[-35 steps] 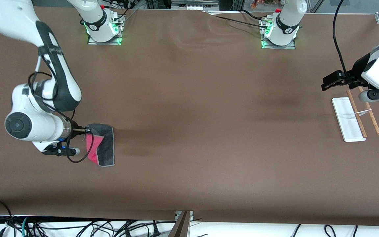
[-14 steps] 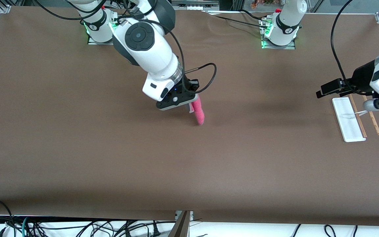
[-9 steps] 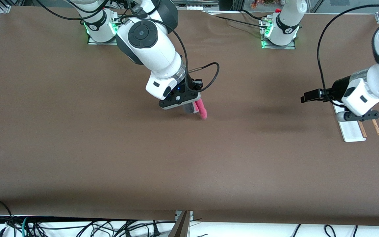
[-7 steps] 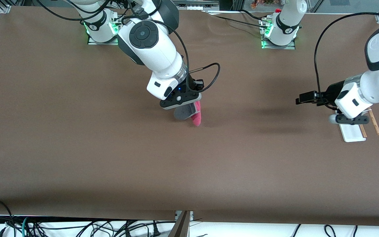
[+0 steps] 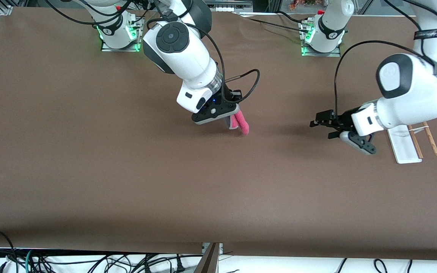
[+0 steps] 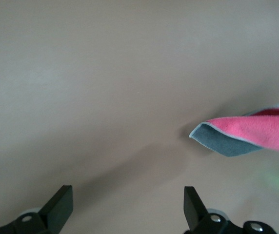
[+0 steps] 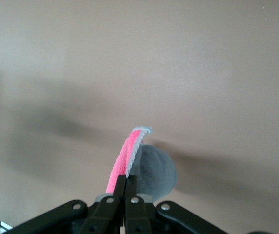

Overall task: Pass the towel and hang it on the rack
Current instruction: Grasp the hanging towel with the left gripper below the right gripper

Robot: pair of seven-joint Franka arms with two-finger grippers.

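Note:
The towel (image 5: 241, 123), pink-red with a dark grey back, hangs from my right gripper (image 5: 234, 120) over the middle of the table. In the right wrist view the fingers (image 7: 131, 184) are pressed shut on the towel's (image 7: 128, 155) edge. My left gripper (image 5: 320, 127) is open and holds nothing, high over the table between the towel and the rack (image 5: 403, 145). From the left wrist view, the towel (image 6: 256, 134) hangs ahead of the wide-apart fingers (image 6: 61, 205). The rack's white base and two wooden rods (image 5: 430, 138) stand at the left arm's end, partly hidden by the left arm.
The brown table cover (image 5: 127, 170) lies flat and bare around both grippers. The two arm bases (image 5: 321, 36) stand along the table edge farthest from the front camera. Cables hang below the edge nearest to that camera.
My right arm has carried the towel from its own end of the table to the middle. My left arm has swung away from the rack toward the towel, its gripper still open.

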